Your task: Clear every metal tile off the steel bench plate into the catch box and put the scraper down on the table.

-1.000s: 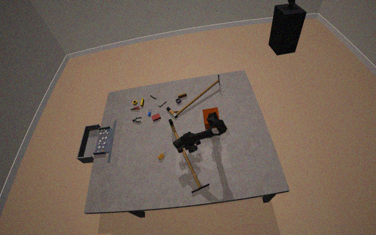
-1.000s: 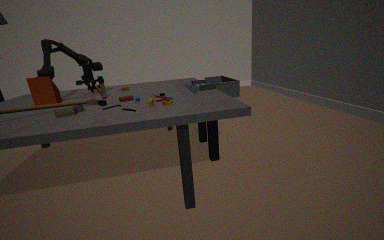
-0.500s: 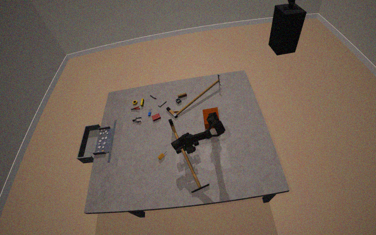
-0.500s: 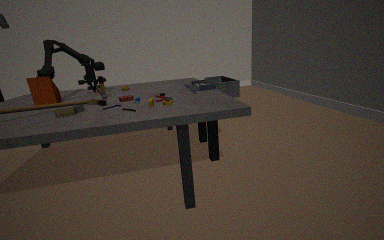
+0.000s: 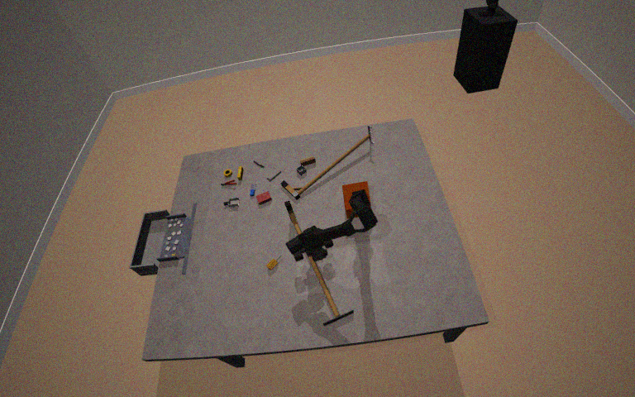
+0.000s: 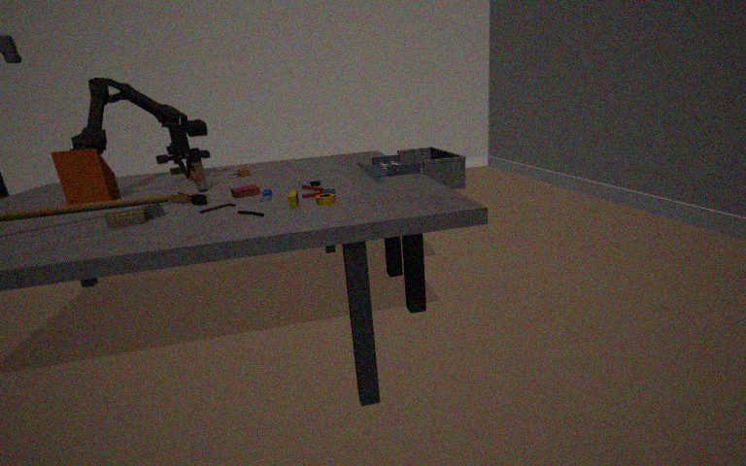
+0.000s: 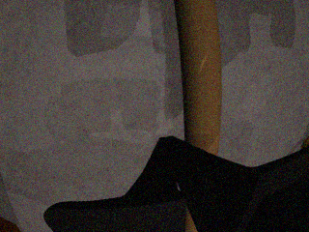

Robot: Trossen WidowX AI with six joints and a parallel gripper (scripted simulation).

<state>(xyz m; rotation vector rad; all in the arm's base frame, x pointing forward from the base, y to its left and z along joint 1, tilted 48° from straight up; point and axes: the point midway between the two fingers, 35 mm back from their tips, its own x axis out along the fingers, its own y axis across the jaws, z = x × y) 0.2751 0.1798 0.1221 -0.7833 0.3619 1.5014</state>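
The long scraper has a wooden handle and a wide dark blade at its near end in the top view. It lies on the table. My gripper is shut and empty over the middle of the handle. In the wrist view the dark fingers cover part of the handle; the exact gap between them cannot be told. Several pale metal tiles lie spread on the steel bench plate at the table's far left edge. The open catch box adjoins the plate's outer end.
A second long wooden tool lies toward the back. A yellow screwdriver lies left of the scraper. A red block, a yellow tape roll and several small tools lie between plate and second tool.
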